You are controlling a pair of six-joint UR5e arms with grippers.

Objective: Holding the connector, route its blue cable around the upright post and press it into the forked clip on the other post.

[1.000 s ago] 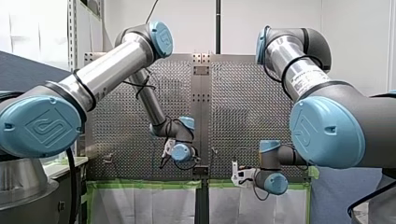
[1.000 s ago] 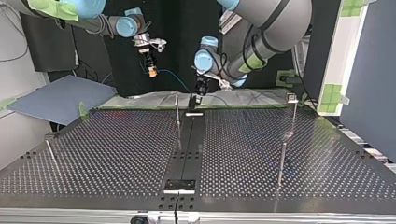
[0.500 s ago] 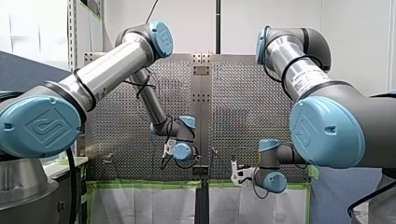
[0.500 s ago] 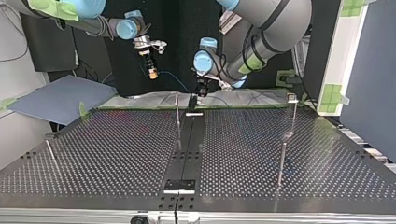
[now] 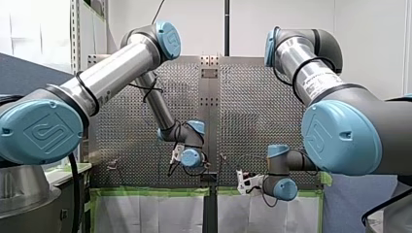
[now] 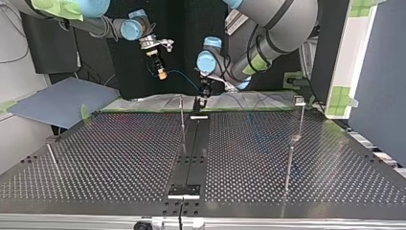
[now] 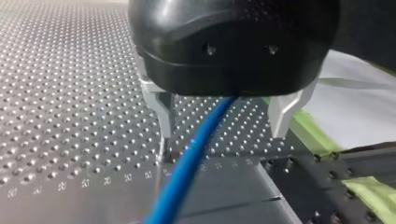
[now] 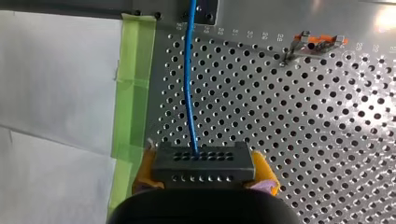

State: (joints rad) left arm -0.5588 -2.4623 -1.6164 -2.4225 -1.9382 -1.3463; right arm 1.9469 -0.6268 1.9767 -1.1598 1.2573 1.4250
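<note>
Under my right gripper (image 8: 204,175), shut with yellow pads (image 8: 264,169) on it, sits the black connector (image 8: 204,161). Its blue cable (image 8: 188,79) runs ahead over the perforated table. In the top view my right gripper (image 6: 162,73) hangs above the table's far edge, and the blue cable (image 6: 184,79) leads to my left gripper (image 6: 203,98). In the left wrist view my left gripper (image 7: 222,126) stands open, the blue cable (image 7: 194,156) passing loose between its metal fingers (image 7: 161,105). An upright post (image 6: 182,117) rises beside it.
A post with a clip on top (image 6: 300,112) stands at the top view's right, with another post (image 6: 288,165) nearer the camera. A tilted rod (image 6: 51,155) is at the left. An orange-and-metal clip (image 8: 313,43) lies ahead of my right gripper. Green tape (image 8: 135,70) lines the table edge.
My right gripper has carried the connector toward the top view's right, nearer my left gripper. My left arm has hardly moved.
</note>
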